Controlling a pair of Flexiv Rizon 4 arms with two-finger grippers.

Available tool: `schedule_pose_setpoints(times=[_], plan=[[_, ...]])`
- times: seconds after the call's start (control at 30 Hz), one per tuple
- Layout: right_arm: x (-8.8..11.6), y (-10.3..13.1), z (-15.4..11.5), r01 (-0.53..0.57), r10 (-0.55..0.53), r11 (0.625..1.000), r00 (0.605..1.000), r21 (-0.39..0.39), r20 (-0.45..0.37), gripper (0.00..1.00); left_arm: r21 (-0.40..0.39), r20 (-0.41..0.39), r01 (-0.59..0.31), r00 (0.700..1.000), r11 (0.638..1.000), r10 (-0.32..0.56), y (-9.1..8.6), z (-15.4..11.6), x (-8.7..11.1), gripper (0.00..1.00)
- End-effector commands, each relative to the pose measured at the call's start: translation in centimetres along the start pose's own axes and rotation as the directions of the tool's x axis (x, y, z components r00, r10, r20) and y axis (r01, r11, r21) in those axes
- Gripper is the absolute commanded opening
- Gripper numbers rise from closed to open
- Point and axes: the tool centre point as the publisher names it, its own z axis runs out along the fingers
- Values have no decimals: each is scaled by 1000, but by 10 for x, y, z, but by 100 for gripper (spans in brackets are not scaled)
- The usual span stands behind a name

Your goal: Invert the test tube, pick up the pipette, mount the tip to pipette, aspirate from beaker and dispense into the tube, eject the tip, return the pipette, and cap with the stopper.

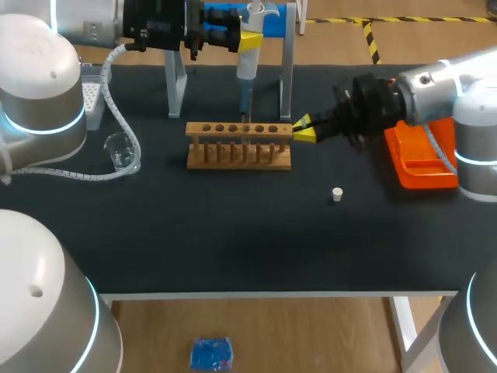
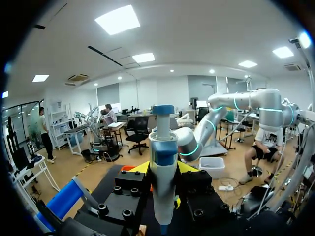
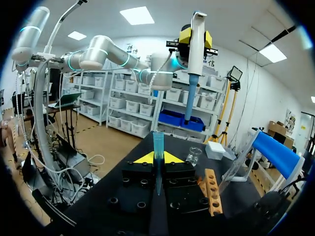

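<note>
Blue tip (image 3: 157, 147) pinched in my right gripper (image 3: 157, 158), pipette (image 3: 194, 59) clamped in left gripper (image 2: 163, 169); I'd align tip straight under pipette, then push firmly.

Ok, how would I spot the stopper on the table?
Find the wooden rack in the middle of the black table. From its right end, come toward the front edge: the stopper is the small whitish plug lying alone on the bare surface, left of the orange tray. Nothing else that small and pale sits there.
</note>
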Motion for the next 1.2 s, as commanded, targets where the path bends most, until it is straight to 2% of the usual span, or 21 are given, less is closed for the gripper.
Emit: schedule_pose_setpoints(times=[0.03, 0.67, 1.2], plan=[[-14, -4, 22, 1, -1, 1000, 1000, 0, -10, 0, 3, 2, -2, 1000, 1000, 2, 0, 0, 1, 0], [-42, -15, 71, 44, -44, 998, 999, 49, 0, 0, 3, 2, -2, 1000, 1000, 2, 0, 0, 1, 0], [-48, -5, 83, 62, -62, 997, 998, 44, -7, 0, 3, 2, -2, 1000, 1000, 2, 0, 0, 1, 0]])
